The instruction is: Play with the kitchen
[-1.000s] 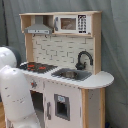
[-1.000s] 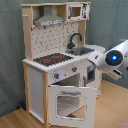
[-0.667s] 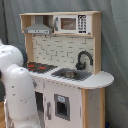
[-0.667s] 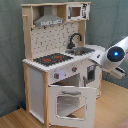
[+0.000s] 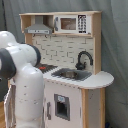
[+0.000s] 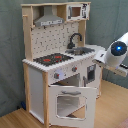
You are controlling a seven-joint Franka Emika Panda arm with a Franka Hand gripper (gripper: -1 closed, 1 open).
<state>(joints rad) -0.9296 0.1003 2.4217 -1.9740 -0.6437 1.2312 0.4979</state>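
Observation:
The kitchen [image 5: 75, 95] of white panels and light wood stands in the middle of both exterior views. It has a tile-patterned back [image 6: 52, 40], a black faucet [image 5: 83, 58], a grey sink [image 5: 69, 75], a red-ringed hob [image 6: 52, 59] and a hood [image 6: 48, 21]. Its windowed oven door [image 6: 70, 104] hangs open, swung out sideways. My white arm [image 5: 22, 80] fills the first exterior view's left and hides the kitchen's left side. In the second exterior view my gripper end [image 6: 101, 57] sits beside the counter's right end, under a blue-lit joint [image 6: 118, 48].
A toy microwave [image 5: 68, 23] sits in the upper shelf. A grey curtain [image 5: 115, 50] hangs behind the kitchen. The floor [image 6: 20, 120] is wood. Knobs [image 6: 65, 74] line the front panel above the oven.
My arm has swung closer to the kitchen, covering more of its left side in the first exterior view and shifting a little to the right in the second exterior view. The oven door stays open.

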